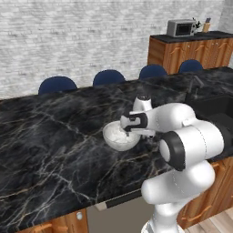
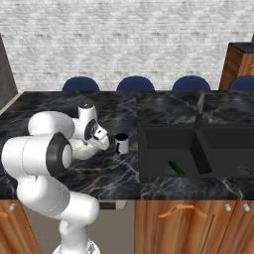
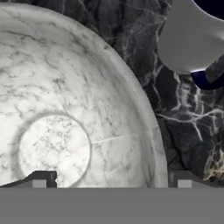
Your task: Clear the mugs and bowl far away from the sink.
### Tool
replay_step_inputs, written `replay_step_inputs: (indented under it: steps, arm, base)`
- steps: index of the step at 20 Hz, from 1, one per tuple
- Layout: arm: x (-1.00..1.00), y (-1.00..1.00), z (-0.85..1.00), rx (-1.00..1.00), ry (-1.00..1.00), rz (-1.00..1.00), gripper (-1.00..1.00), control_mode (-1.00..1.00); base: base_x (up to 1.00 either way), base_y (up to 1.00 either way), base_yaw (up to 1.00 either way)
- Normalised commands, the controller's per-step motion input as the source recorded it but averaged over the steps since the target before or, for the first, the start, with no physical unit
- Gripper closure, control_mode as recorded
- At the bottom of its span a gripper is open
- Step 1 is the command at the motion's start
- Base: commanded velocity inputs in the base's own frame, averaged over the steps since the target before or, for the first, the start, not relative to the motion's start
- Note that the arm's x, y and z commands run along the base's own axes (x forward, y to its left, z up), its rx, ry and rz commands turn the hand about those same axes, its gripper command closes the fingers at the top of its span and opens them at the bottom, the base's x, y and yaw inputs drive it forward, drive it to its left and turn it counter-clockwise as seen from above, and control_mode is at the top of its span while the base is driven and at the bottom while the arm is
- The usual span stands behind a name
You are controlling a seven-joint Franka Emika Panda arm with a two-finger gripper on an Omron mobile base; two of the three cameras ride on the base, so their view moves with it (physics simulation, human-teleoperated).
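A white marble bowl [image 1: 119, 138] [image 3: 65, 109] sits on the black marble counter [image 1: 54, 132], left of the sink [image 2: 198, 149]. My gripper [image 1: 128, 135] [image 2: 101, 144] [image 3: 111, 181] hangs low over the bowl's near side and is open. One fingertip [image 3: 41, 179] is inside the bowl and the other is outside its rim, so the jaws straddle the wall. A white mug with a navy inside [image 2: 121, 143] [image 3: 192, 39] stands just beside the bowl, between it and the sink. In the right base view my hand hides most of the bowl.
The matte-black double sink has a slim faucet [image 2: 200, 111] at its back edge and a green item [image 2: 176, 167] in the left basin. Blue chairs [image 1: 108, 77] line the counter's far side. A microwave [image 1: 181, 28] sits on a wooden cabinet at the back right.
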Motion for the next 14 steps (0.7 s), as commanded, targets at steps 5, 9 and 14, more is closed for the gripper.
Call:
replay_step_inputs:
  steps: [5, 9, 14]
  arm:
    - [0.12, 0.02, -0.29, 0.00, 0.00, 0.00, 1.00, -1.00]
    - [0.10, 0.18, -0.31, 0.00, 0.01, 0.00, 1.00, -1.00]
    - [0.01, 0.20, -0.24, 0.00, 0.00, 0.00, 1.00, -1.00]
  base:
    - [0.00, 0.00, 0.00]
    - [0.00, 0.00, 0.00]
    - [0.00, 0.00, 0.00]
